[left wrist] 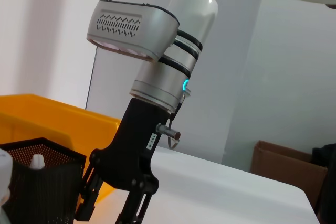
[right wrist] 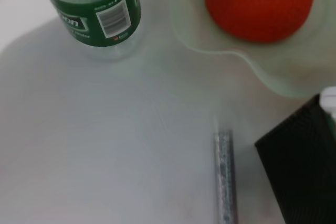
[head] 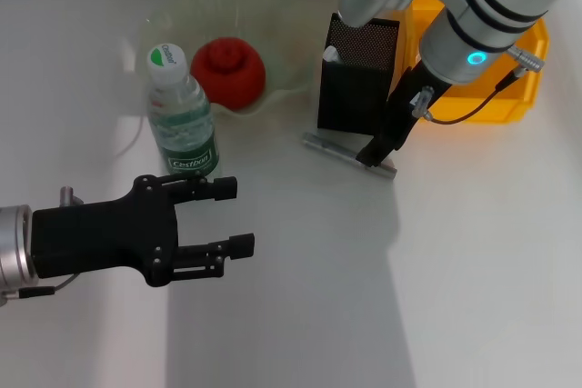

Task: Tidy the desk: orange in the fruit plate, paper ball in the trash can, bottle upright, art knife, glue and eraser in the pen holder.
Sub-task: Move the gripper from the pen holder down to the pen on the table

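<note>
A silver art knife (head: 338,147) lies flat on the table in front of the black mesh pen holder (head: 357,74); it also shows in the right wrist view (right wrist: 224,177). My right gripper (head: 373,154) is down at the knife's right part, jaws apart as the left wrist view (left wrist: 110,208) shows. A white item (head: 332,52) stands in the holder. The orange (head: 227,70) sits in the pale green fruit plate (head: 273,6). The bottle (head: 182,111) stands upright. My left gripper (head: 239,216) is open and empty, just in front of the bottle.
A yellow bin (head: 514,88) stands right of the pen holder, behind my right arm. Paper ball and eraser are not in view. Bare white table lies at the front and right.
</note>
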